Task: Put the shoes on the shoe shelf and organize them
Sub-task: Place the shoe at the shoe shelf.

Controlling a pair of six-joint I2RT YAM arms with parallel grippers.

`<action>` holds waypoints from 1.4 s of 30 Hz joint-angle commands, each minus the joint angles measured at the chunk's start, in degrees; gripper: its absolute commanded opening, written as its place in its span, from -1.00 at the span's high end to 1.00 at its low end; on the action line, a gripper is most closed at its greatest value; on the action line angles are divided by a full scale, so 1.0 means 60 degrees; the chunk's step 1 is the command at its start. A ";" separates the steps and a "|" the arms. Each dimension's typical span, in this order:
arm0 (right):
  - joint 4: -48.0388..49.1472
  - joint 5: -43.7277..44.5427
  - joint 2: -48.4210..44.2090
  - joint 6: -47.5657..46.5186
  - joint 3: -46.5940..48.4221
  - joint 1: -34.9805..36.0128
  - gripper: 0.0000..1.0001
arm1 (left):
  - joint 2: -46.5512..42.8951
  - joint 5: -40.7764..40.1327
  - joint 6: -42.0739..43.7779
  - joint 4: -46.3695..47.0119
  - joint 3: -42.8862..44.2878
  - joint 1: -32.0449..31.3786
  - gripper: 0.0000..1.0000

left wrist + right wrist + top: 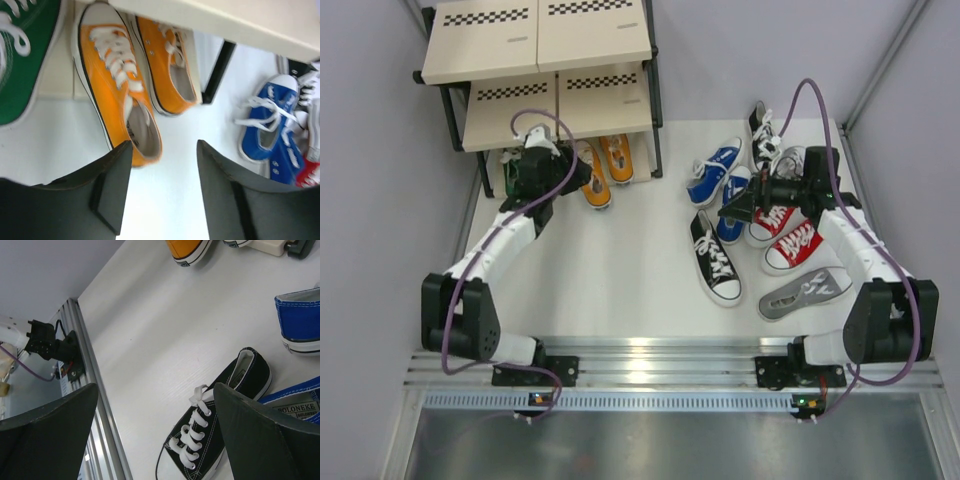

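Two orange canvas shoes [120, 100], wht-soled, flat beige shelf [225, 22]

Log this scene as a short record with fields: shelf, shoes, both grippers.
shelf: shoe shelf, top board bare
at its foot: orange shoes, green shoe
loose on table: blue shoes, black shoes, red shoes, grey shoe
left gripper: open, empty, near an orange heel
right gripper: open, empty, above one of the black shoes
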 commanded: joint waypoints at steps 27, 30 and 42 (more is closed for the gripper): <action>0.0161 -0.0142 -0.0672 -0.0616 -0.0386 -0.0230 -0.98 | 0.1370 -0.1023 -0.4021 0.1264 -0.2485 -0.1348 1.00; 0.0161 -0.0142 -0.0657 -0.0616 -0.0386 -0.0274 -0.98 | 0.1722 -0.1243 -0.4021 0.1015 -0.2016 -0.1216 1.00; 0.0190 -0.0172 -0.0525 -0.0572 -0.0298 -0.0304 -0.98 | 0.2499 -0.1551 -0.3963 0.0282 -0.1019 -0.0425 1.00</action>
